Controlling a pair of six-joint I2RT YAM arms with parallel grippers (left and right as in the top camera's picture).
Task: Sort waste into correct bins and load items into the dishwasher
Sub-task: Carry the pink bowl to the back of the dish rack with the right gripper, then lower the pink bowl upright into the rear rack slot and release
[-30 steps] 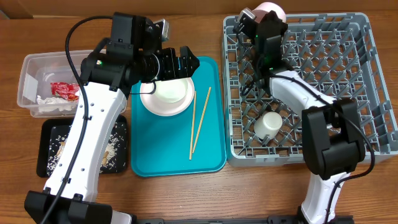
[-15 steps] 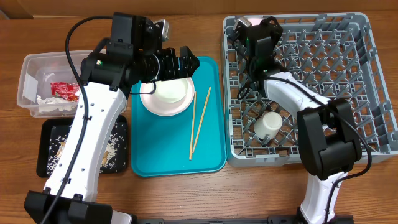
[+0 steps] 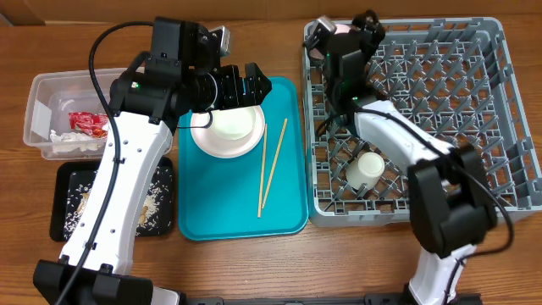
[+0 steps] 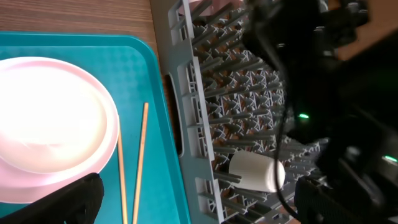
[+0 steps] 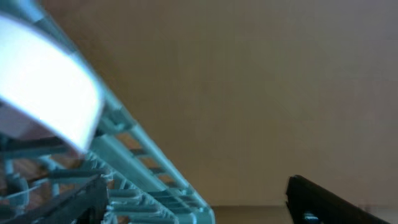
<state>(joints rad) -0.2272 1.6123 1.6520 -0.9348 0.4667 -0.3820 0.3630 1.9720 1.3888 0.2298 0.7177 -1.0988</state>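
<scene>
Left gripper (image 3: 251, 85): fingers are being held spread wide, gripping nothing, above the white bowl (image 3: 230, 124) on the white round plate (image 3: 212, 149), at the far end of the teal tray (image 3: 237, 216). Right gripper (image 3: 345, 30): fingers are being held apart, gripping nothing, at the far left corner of the grey dish rack (image 3: 478, 102), just beside a pink bowl (image 5: 43, 87). Small white cup (image 3: 368, 168) is being kept in the rack's near left; chopsticks (image 3: 271, 165) are lying right of the plate.

Wooden table (image 3: 254, 267) carries clear tub (image 3: 32, 119), black tray (image 3: 57, 203), teal tray (image 3: 220, 207), grey rack (image 3: 518, 152)
</scene>
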